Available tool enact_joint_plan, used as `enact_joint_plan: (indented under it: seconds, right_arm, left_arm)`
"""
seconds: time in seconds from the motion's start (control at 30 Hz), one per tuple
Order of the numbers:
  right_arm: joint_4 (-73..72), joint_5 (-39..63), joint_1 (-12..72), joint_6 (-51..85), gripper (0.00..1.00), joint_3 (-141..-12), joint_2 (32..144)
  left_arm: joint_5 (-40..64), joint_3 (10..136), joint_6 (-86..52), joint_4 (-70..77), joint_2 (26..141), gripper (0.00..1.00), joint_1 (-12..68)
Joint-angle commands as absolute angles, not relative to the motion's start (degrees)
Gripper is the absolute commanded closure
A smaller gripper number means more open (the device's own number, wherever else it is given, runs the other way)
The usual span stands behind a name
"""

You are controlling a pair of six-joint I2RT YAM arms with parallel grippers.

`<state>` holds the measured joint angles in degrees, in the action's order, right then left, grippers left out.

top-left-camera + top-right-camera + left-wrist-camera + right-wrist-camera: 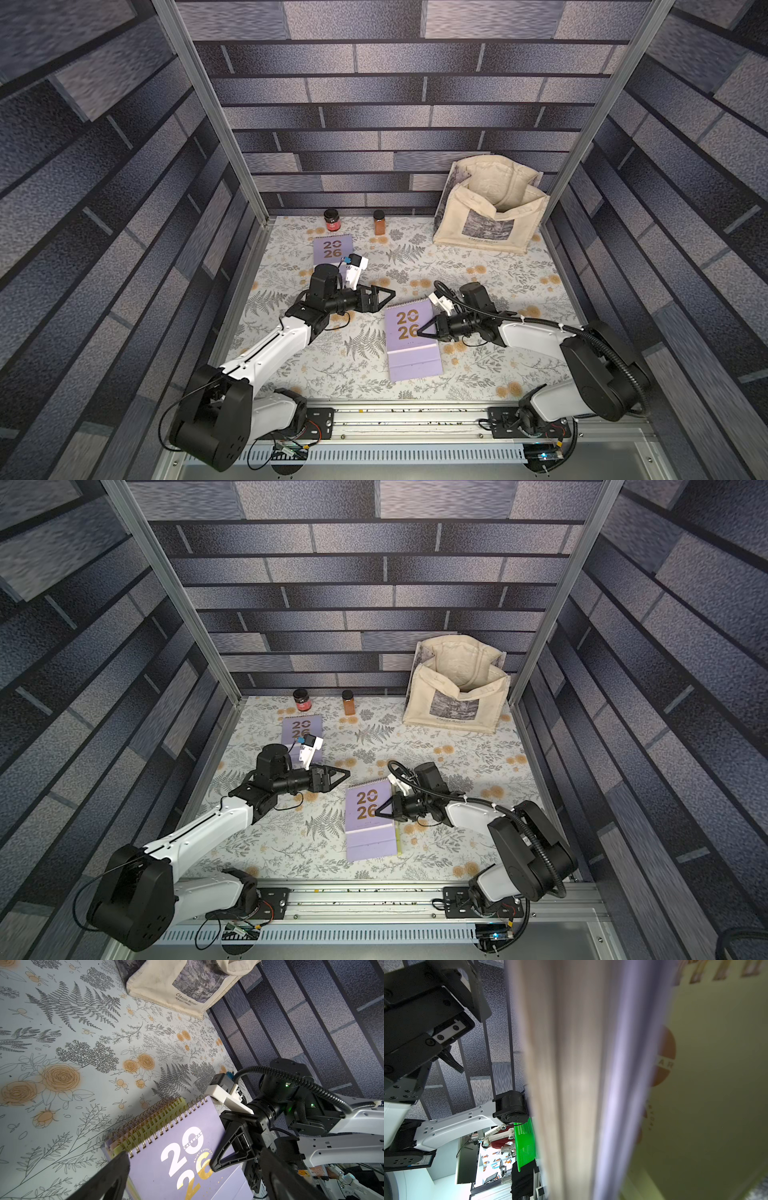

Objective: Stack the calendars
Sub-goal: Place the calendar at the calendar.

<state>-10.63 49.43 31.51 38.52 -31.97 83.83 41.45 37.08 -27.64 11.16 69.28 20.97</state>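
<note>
Overhead, setting: a floral worktop (478,365) is seen in both top views, walled in by brick-pattern panels.
Stack (409,340): calendars are piled near the middle of the worktop's front edge. A lavender "2026" cover (176,1157) is on top, and a yellow-green calendar (145,1124) is seen beneath it.
Lone calendar (332,249): lavender, laid flat towards the far-left corner.
Left claw (384,299): spread wide with nothing held, poised between stack and lone calendar.
Right claw (422,332): closed at the stack's right edge. A calendar edge is pinched in it.
Far edge: a dark jar (332,220), a spice jar (378,222) and a cream tote bag (490,212).
</note>
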Motion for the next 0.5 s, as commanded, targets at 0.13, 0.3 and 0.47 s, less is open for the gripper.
enact_joint_plan:
  seconds: [0.13, 0.3, 0.47]
  right_arm:
    - [-11.1, 46.4, 31.8, 37.4, 1.0, -30.7, 84.7]
    - [-11.5, 45.5, 31.8, 38.2, 1.0, -30.1, 84.6]
    - [-11.5, 44.3, 31.8, 38.4, 1.0, -29.9, 85.1]
  left_arm:
    - [42.3, 36.4, -27.9, 12.0, 69.3, 0.0, 21.9]
    - [42.9, 36.5, -27.8, 12.4, 69.8, 0.0, 22.8]
    - [44.2, 36.5, -27.2, 12.3, 71.0, 0.0, 23.7]
